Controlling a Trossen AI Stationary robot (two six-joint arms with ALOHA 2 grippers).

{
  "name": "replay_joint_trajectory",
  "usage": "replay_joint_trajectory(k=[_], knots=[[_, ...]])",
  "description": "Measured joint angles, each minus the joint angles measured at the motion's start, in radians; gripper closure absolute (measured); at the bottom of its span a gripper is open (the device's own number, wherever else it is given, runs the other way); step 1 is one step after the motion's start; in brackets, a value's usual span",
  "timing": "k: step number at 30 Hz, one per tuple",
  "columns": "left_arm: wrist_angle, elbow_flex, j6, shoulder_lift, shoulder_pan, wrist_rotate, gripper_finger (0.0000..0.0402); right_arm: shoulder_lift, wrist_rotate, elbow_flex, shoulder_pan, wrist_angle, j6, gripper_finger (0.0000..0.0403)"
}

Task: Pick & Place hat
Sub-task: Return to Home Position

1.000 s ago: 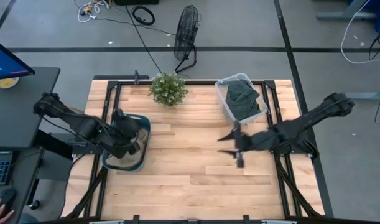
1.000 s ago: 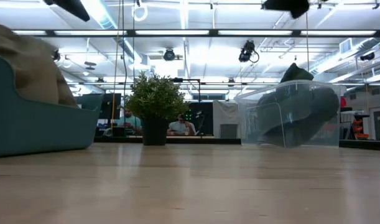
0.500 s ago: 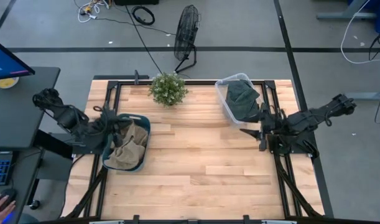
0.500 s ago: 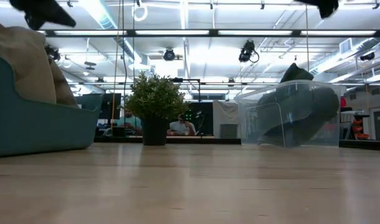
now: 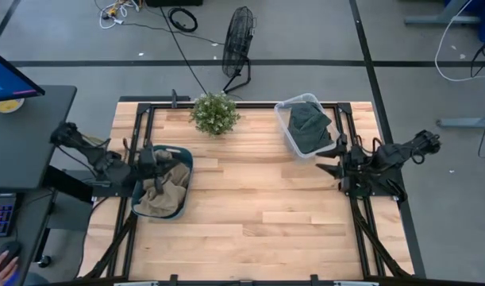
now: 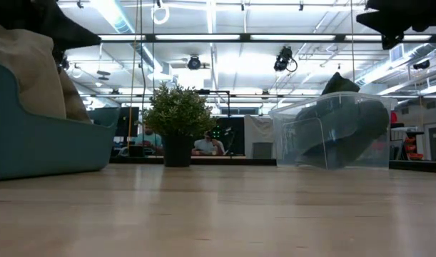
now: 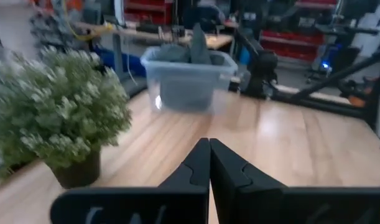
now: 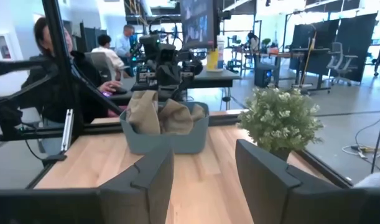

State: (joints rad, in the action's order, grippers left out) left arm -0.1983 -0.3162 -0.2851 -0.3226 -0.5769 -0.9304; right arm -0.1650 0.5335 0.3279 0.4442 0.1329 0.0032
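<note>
A tan hat (image 5: 159,194) lies crumpled in a blue-grey bin (image 5: 185,164) at the table's left side; the low view shows the tan hat (image 6: 32,71) bulging over the bin's wall (image 6: 46,143). A dark green hat (image 5: 309,127) fills a clear plastic bin (image 5: 286,131) at the far right. My left gripper (image 5: 155,156) hovers shut over the blue bin's far left rim, touching nothing; its wrist view shows the left gripper (image 7: 209,149) closed. My right gripper (image 5: 325,170) is open above the table's right edge, near the clear bin, and the right gripper (image 8: 205,165) faces the blue bin (image 8: 165,134).
A potted plant (image 5: 215,113) stands at the far edge between the two bins. Bare wooden tabletop (image 5: 250,214) stretches across the middle and near side. A fan (image 5: 238,40) stands on the floor beyond. A person (image 8: 59,68) sits past the table's left side.
My left gripper has stayed over the blue bin; the tan hat now lies less covered in the bin. My right gripper has pulled back from the table's middle to its right edge, beside the clear bin.
</note>
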Motion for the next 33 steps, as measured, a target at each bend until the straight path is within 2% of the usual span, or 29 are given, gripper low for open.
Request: replay_joint_trajectory(k=[5,9,12,17,23,29,33], knots=[[0.146,0.044,0.141,0.089,0.086,0.143,0.0399,0.105,0.001,-0.021,0.000,0.072,0.011,0.0227],[0.147,0.079,0.162,0.145,0.143,0.162,0.0399,0.166,0.001,-0.042,0.000,0.075,0.012,0.0227],[0.142,0.115,0.189,0.189,0.166,0.192,0.0399,0.165,0.005,-0.068,-0.002,0.094,0.014,0.0227],[0.232,0.189,0.242,0.272,0.191,0.252,0.0399,0.165,0.009,-0.118,-0.003,0.090,0.031,0.0227],[0.254,0.250,0.246,0.321,0.216,0.296,0.0399,0.165,0.008,-0.214,-0.003,0.005,0.069,0.0227],[0.360,0.307,0.287,0.318,0.247,0.396,0.0399,0.163,-0.012,-0.306,-0.003,-0.191,0.043,0.0227],[0.367,0.307,0.296,0.319,0.269,0.438,0.0399,0.164,-0.029,-0.312,-0.004,-0.201,0.031,0.0227]])
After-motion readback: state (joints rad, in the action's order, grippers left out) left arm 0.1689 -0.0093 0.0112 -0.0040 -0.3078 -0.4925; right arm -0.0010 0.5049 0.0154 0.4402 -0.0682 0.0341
